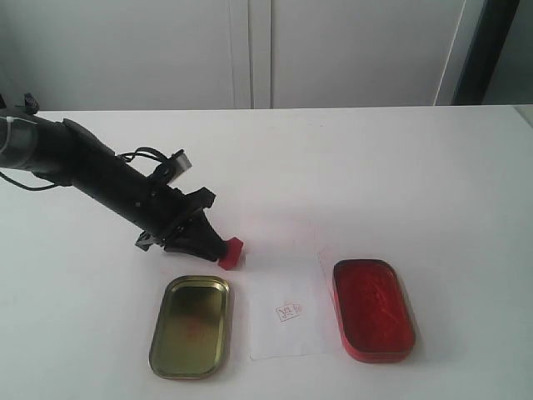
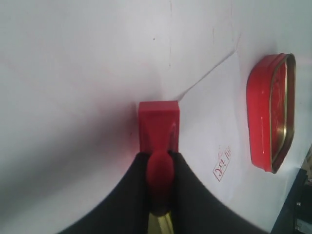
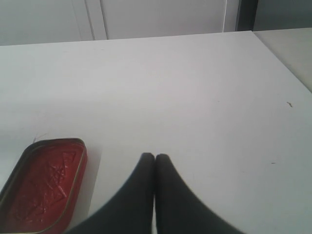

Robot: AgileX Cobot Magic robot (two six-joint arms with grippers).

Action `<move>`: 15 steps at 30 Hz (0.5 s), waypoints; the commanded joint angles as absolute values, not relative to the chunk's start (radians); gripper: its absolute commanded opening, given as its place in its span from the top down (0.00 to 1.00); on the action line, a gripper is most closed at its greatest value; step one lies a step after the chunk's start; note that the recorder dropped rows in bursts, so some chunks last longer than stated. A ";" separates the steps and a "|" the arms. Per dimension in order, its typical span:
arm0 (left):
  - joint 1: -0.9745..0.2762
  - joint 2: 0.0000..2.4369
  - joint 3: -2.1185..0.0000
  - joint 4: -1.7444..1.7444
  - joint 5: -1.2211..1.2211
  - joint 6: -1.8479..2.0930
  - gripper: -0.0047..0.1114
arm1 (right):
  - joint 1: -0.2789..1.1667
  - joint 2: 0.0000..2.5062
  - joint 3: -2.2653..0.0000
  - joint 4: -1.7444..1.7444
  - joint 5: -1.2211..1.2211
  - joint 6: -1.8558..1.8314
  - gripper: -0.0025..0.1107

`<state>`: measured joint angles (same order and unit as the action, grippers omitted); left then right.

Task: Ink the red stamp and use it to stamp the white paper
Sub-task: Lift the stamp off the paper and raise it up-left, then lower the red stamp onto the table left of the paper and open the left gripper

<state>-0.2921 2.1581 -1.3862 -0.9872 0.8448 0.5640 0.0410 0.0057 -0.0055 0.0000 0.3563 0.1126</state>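
While left hand point(image 2: 158, 156) clamps small red plastic block stamp point(image 1: 231, 252) by handle, just beside far-left corner of thin white paper sheet point(image 1: 283, 333), slanted hold risks partial, off-sheet print; loose sheet may slide; right hand point(image 3: 155, 158) closed, empty.

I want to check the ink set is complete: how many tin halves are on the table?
2. In the exterior view, the empty gold tin lies left of the white paper, and the red ink-pad tin lies right of it. None appears hidden.
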 commanded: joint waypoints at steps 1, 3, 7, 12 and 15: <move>-0.291 2.154 -1.384 -0.971 0.841 0.549 0.71 | 0.038 0.000 0.000 -0.008 0.340 0.115 0.98; -0.291 2.154 -1.384 -0.971 0.838 0.549 0.57 | 0.038 0.000 0.000 -0.008 0.340 0.115 0.98; -0.291 2.154 -1.384 -0.956 0.830 0.549 0.52 | 0.038 0.000 0.000 -0.008 0.340 0.115 0.98; -0.291 2.154 -1.384 -0.952 0.830 0.549 0.52 | 0.038 0.000 0.000 -0.008 0.340 0.115 0.98; -0.291 2.154 -1.386 -0.912 0.828 0.521 0.52 | 0.038 0.000 0.000 -0.008 0.340 0.115 0.98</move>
<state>-0.2921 2.1581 -1.3862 -0.9571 0.8219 0.5457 0.0410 0.0057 -0.0055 0.0000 0.3563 0.1126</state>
